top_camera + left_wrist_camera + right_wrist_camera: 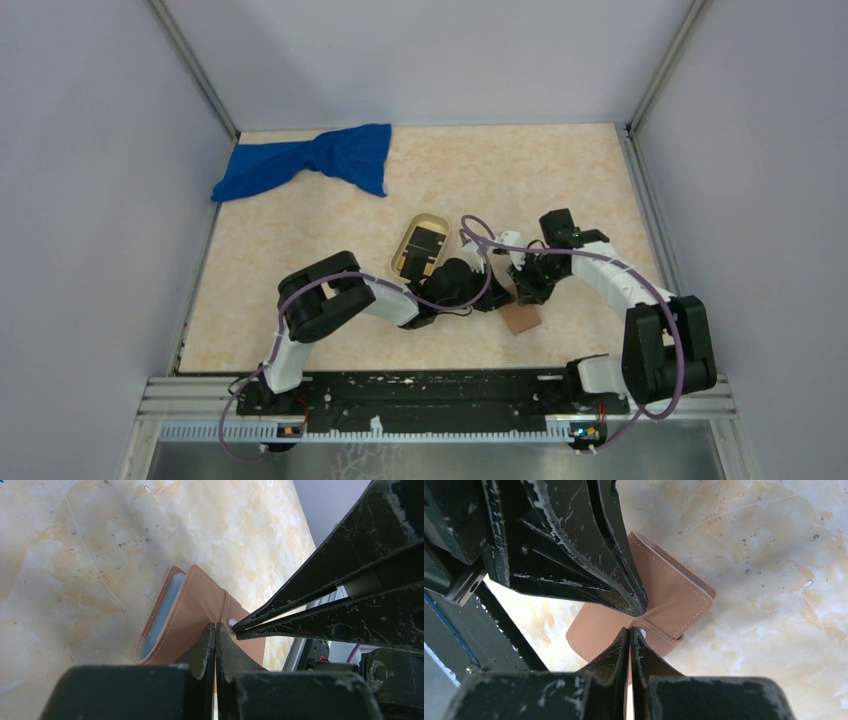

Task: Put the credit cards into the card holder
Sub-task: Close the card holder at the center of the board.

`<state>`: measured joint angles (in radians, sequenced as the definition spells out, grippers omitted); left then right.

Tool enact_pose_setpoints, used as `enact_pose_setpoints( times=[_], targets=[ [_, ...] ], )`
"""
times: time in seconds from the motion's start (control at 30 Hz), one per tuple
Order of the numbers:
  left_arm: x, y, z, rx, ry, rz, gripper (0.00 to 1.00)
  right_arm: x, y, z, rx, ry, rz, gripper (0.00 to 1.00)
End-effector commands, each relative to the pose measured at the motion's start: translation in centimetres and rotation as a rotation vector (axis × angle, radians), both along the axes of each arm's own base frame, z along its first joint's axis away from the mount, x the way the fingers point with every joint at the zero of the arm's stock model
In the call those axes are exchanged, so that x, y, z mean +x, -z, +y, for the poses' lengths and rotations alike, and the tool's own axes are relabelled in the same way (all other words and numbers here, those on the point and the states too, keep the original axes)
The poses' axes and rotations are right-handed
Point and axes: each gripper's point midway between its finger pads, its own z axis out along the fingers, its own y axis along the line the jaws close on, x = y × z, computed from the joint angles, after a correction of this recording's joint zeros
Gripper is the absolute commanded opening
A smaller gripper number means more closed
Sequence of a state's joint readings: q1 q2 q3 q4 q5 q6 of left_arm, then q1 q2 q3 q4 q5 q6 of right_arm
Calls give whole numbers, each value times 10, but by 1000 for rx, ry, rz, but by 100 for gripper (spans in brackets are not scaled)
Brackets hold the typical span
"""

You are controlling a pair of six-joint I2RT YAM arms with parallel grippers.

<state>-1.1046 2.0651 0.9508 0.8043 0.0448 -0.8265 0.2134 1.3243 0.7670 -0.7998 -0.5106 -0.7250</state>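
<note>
We are finding the card holder [192, 612] lying on the marbled table [560, 170], toward the near edge and right of centre, with both arms bending inward over it from either side. It is sitting folded, reddish-brown face outward, and in the left wrist view a strip of blue-grey lining is showing along its slightly gaping far edge. The left gripper [216, 630] is showing its fingers pressed flat together, no gap between them, and its tips are resting against the middle of the holder's face, just beside the small strap with the snap. The right gripper [630, 632] is likewise clenched, finger against finger, its tips touching that same strap from the opposite side (the two sets of tips are almost meeting over the leather). We are unable to confirm from either wrist camera whether any thin fold of leather is caught between the closed fingers, so we are recording contact only, not a grasp. In the overhead view we are noting the oval tan tray [398, 255] just beyond the left gripper, apart from the holder, with a black credit card [425, 241] lying flat inside its raised rim. A crumpled blue cloth [310, 165] is lying at the far left corner of the table, well apart from the tray, the holder and both arms.
</note>
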Motion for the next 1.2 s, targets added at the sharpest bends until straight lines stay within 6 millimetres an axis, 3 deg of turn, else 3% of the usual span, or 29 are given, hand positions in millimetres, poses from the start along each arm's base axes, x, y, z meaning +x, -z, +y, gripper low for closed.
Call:
enact_pose_setpoints(
  times=[0.0, 0.43, 1.17],
  targets=[
    [-3, 13, 1, 27, 8, 6, 0, -9, 8, -1, -28, -5, 46, 0],
    [-3, 11, 1, 27, 8, -1, 0, -17, 19, -18, -122, -24, 56, 0],
    [-3, 9, 4, 5, 5, -15, 0, -26, 30, -25, -160, -37, 108, 0]
  ],
)
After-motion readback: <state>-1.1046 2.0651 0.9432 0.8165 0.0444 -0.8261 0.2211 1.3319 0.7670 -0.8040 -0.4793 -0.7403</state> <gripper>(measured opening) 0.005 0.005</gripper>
